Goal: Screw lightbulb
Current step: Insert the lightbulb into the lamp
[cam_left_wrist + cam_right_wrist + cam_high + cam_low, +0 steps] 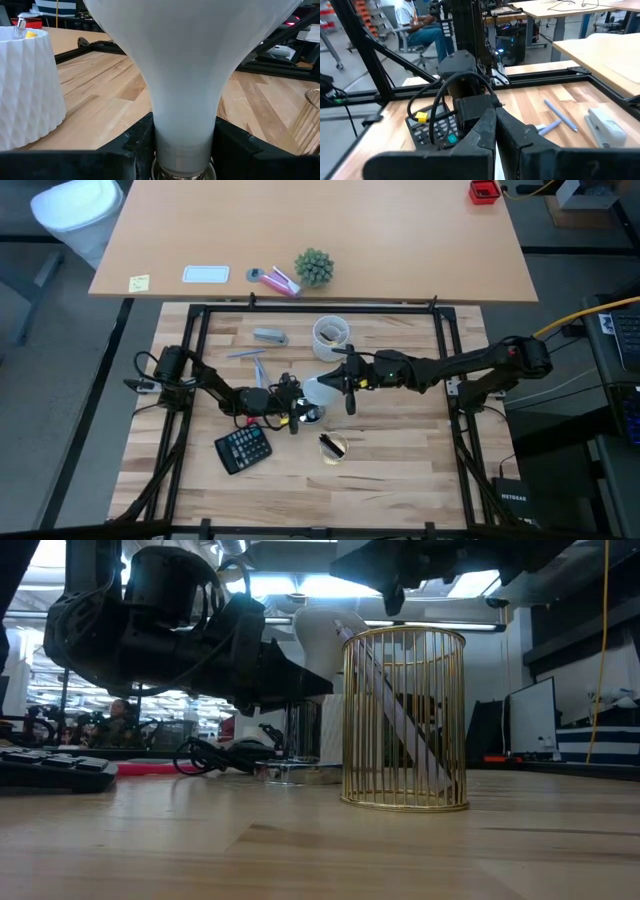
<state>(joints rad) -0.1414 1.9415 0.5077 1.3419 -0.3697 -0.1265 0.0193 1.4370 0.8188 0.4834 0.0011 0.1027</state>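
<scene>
The lightbulb [185,75] is clamped at its neck by the left end effector [182,150], presumably for turning. The right end effector [495,135] is held closed above, empty.

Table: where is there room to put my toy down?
Bare wood lies along the table's front edge, right of the calculator and gold wire cup, and on the right side below the right arm. The middle is crowded: lightbulb, both arms, white cup and stapler.

One word reads – "NETGEAR", faint, on a black box [511,496] on the floor beside the counter [400,470]; nothing else is legible.
</scene>
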